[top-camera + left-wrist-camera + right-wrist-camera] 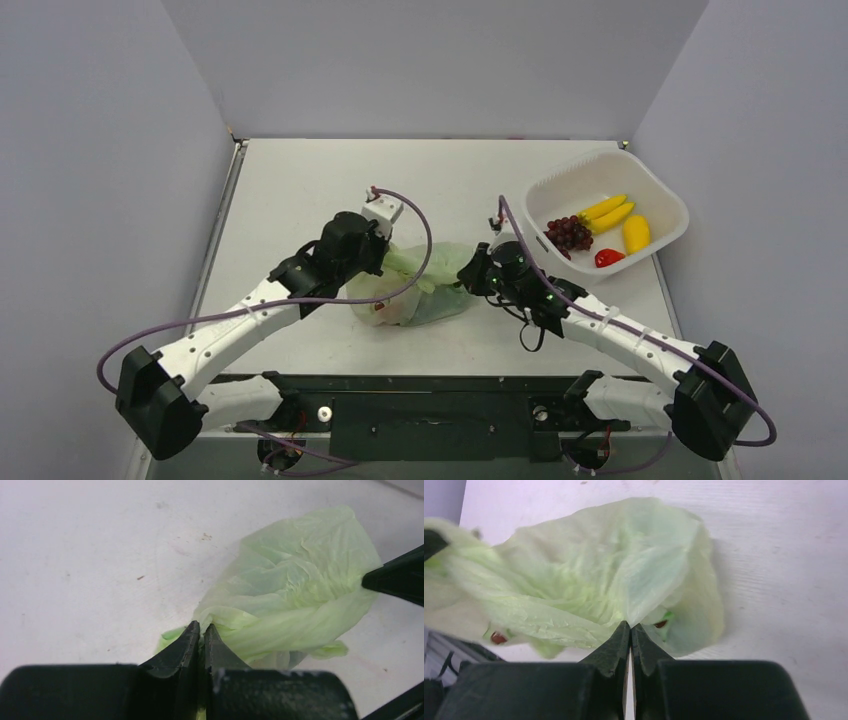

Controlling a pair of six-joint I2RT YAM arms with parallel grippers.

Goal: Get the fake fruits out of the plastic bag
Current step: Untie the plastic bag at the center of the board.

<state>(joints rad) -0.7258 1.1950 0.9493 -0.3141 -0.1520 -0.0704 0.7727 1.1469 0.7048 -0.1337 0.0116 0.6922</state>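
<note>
The pale green plastic bag lies crumpled on the table between my two grippers. My left gripper is shut on a twisted fold of the bag at its left end; the left wrist view shows its jaws pinching the film. My right gripper is shut on the bag's right edge, and the right wrist view shows its jaws closed on a thin fold of the bag. A small red fruit and a red-and-green one show through the film, still inside.
A white basket stands at the back right, holding yellow bananas, a dark grape bunch, a yellow fruit and a red fruit. Grey walls close in the table on three sides.
</note>
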